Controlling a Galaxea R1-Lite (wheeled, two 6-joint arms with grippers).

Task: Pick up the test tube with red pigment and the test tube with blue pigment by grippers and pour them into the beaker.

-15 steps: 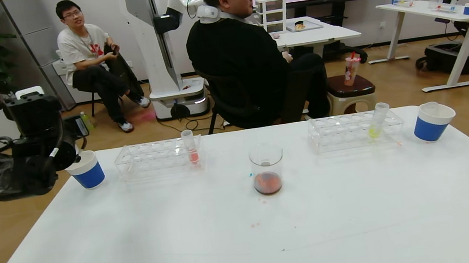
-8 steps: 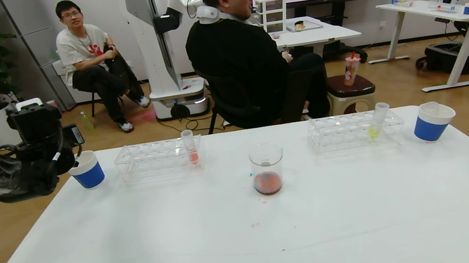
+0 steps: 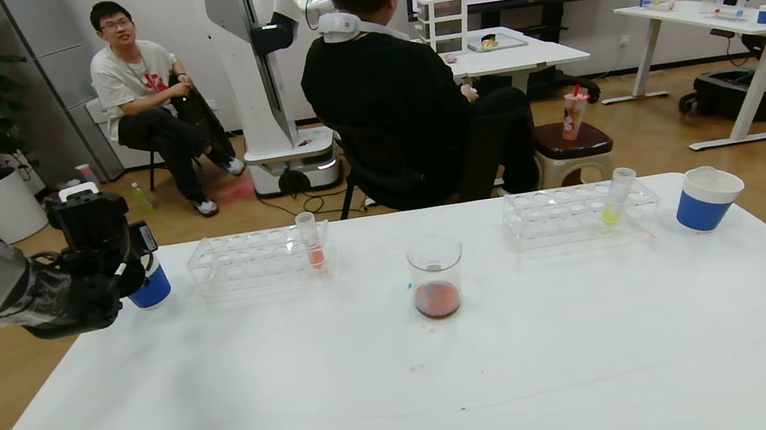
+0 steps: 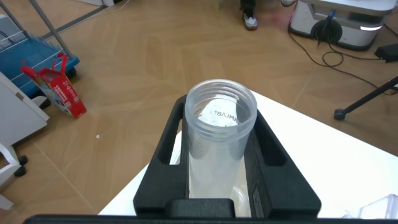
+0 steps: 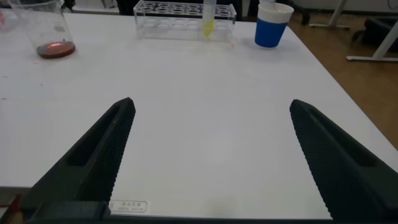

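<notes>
My left gripper point(image 4: 221, 121) is shut on a clear, threaded-rim tube point(image 4: 221, 146) that looks empty. In the head view the left gripper point(image 3: 135, 256) hangs at the table's far left, right over a blue paper cup point(image 3: 152, 290). The beaker point(image 3: 437, 276) stands mid-table with dark red-brown liquid in its bottom; it also shows in the right wrist view point(image 5: 46, 28). My right gripper point(image 5: 211, 104) is open and empty, low over the table's near right part. No tube with vivid red or blue liquid is in view.
A clear rack point(image 3: 241, 263) holds a tube with salmon-red liquid point(image 3: 311, 243). A second rack point(image 3: 568, 216) holds a yellow-green tube point(image 3: 614, 201). Another blue cup point(image 3: 707, 200) stands far right. Small coloured drips lie near the beaker. People sit behind the table.
My left arm has moved right and down, from beside the left blue cup to over it, and now hides part of the cup. Nothing on the table has moved.
</notes>
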